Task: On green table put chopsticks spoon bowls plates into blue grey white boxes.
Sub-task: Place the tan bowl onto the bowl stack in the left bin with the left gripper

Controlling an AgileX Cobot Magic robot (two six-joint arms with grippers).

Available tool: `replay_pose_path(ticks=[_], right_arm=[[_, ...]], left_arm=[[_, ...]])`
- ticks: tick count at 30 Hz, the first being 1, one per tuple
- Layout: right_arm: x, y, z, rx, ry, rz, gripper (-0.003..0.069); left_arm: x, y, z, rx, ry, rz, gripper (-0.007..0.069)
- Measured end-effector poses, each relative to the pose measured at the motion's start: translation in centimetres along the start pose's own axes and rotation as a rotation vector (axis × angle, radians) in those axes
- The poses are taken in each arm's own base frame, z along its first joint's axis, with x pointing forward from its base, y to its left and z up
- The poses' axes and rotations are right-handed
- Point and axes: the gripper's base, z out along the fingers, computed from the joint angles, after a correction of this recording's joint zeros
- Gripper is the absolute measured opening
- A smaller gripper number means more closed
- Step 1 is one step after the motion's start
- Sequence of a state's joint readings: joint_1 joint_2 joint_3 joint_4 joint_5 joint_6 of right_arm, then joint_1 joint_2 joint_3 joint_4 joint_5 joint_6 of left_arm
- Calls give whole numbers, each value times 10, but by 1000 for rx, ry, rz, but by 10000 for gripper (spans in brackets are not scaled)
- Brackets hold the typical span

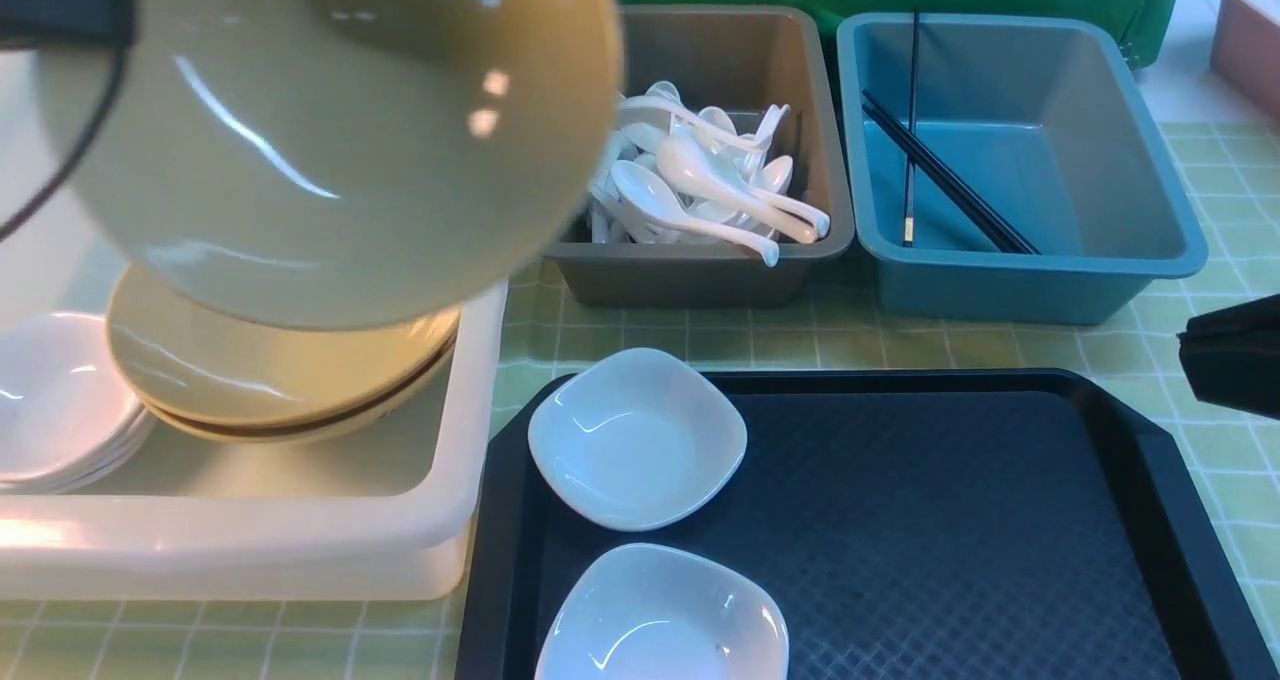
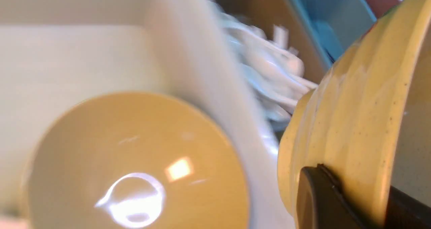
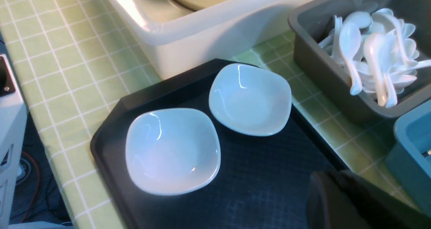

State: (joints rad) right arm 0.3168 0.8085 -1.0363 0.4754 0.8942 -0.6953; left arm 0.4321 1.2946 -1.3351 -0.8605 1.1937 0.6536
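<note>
The tan bowl (image 1: 330,140) hangs tilted in the air over the white box (image 1: 470,440), close to the front camera. The left claw (image 2: 353,205) is closed on its rim, a black finger (image 2: 320,198) pressed against the outside. Below it, in the white box, sits a stack of tan bowls (image 1: 270,380) with a stack of white plates (image 1: 60,400) beside it. Further right stand the grey box (image 1: 700,270), full of white spoons (image 1: 690,180), and next to it the blue box (image 1: 1040,290), with black chopsticks (image 1: 950,185) lying in it. Nearer the robot, a black tray (image 1: 950,520) on the green table (image 1: 840,335) carries two white plates, a far plate (image 1: 637,438) and a near plate (image 1: 662,615), just beside each other. The right claw (image 1: 1235,355) hovers closed above the tray's right edge.
</note>
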Motion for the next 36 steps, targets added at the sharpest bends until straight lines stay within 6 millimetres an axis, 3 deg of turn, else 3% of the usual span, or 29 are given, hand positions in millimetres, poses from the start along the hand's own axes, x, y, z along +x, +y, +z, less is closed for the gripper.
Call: replay_pose_path(ticks=[3,7,11,17,21,26,31,36], right_arm=[[-1,-1,0,3,-5,-5,38],[-1,-2,3,7,-7,-2,40],[-2,-5,7,3,3,5,44],[-2,-6,11,-10,6,17,46],[-6,-6,16,-45,-14,26,47],[-10,-7,28,-115,-32,37,47],[-11,-8,32,-134,-35,30,47],[-10,-7,32,-147,-25,7,47]], left_arm=[[11,28,-10,-92,-45,-183,17],[22,52,-16,-233,-41,-247,17],[31,64,-16,-322,-8,-254,17],[41,76,-3,-316,-5,-333,17],[49,94,29,-267,-6,-422,17],[51,95,66,-179,60,-410,17],[58,105,90,-165,112,-450,18],[65,116,99,-212,143,-504,52]])
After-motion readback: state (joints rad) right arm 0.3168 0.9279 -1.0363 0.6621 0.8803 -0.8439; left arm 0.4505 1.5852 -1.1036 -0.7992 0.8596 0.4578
